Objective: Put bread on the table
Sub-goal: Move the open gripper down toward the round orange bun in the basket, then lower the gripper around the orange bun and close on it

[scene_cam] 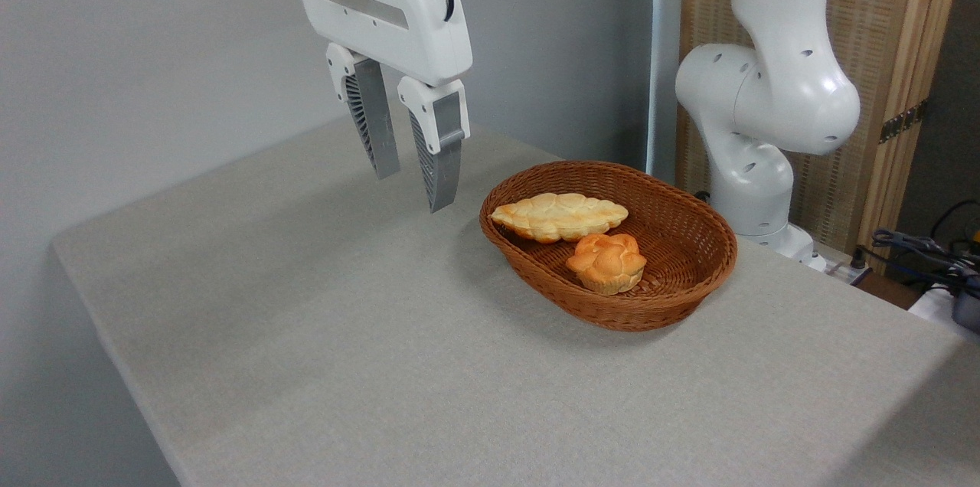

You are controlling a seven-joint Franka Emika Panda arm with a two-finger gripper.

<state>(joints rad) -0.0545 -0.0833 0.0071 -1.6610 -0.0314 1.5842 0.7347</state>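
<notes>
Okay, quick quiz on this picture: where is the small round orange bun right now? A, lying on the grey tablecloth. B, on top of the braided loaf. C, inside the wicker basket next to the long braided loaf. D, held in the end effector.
C: the bun sits inside the basket just in front of the braided loaf, while the end effector hangs open and empty above the table.
</notes>
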